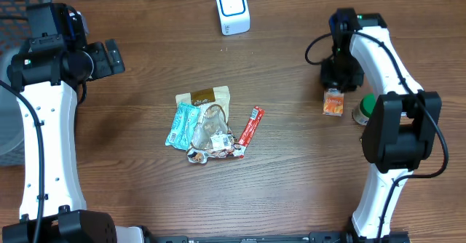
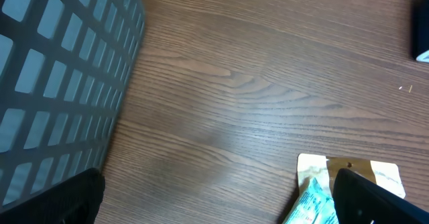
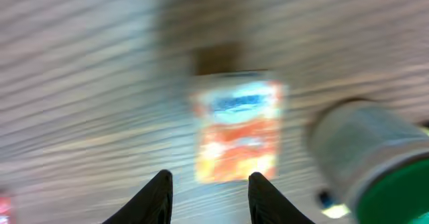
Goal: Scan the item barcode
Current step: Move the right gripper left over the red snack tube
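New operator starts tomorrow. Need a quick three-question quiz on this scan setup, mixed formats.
1. Which stands nearest the orange packet? A) white scanner B) green-lidded jar C) mesh basket
2. Fill in: the left hand has its fingers spread wide and holds ____.
3. True or false: the right hand is open, and the orange packet lies free, ungripped.
Key: 1 B; 2 nothing; 3 true.
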Robot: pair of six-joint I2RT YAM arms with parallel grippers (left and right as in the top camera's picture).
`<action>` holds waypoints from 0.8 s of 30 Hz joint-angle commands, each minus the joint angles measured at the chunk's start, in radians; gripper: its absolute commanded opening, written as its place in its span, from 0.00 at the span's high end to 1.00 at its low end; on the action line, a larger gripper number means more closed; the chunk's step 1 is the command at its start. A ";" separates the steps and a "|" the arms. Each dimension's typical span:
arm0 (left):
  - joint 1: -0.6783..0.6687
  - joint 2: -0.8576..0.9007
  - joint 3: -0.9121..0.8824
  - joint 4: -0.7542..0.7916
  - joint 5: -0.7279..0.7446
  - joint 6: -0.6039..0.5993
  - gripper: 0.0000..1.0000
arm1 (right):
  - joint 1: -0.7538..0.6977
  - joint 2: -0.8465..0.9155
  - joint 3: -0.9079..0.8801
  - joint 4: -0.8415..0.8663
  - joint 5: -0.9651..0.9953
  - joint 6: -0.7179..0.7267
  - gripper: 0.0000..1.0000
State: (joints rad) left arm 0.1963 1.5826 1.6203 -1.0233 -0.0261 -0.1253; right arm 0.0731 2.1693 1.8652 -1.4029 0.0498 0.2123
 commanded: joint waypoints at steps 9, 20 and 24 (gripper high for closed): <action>-0.007 0.007 0.011 0.003 0.008 -0.013 0.00 | 0.196 -0.015 0.009 -0.011 -0.280 0.239 0.64; -0.007 0.007 0.011 0.003 0.008 -0.013 0.00 | 0.460 -0.015 -0.046 0.006 -0.185 0.480 0.63; -0.007 0.007 0.011 0.003 0.008 -0.013 0.00 | 0.538 -0.014 -0.088 0.041 -0.172 0.578 0.63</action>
State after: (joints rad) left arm 0.1963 1.5826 1.6203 -1.0229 -0.0261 -0.1253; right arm 0.5770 2.1693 1.8088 -1.3762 -0.1604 0.6788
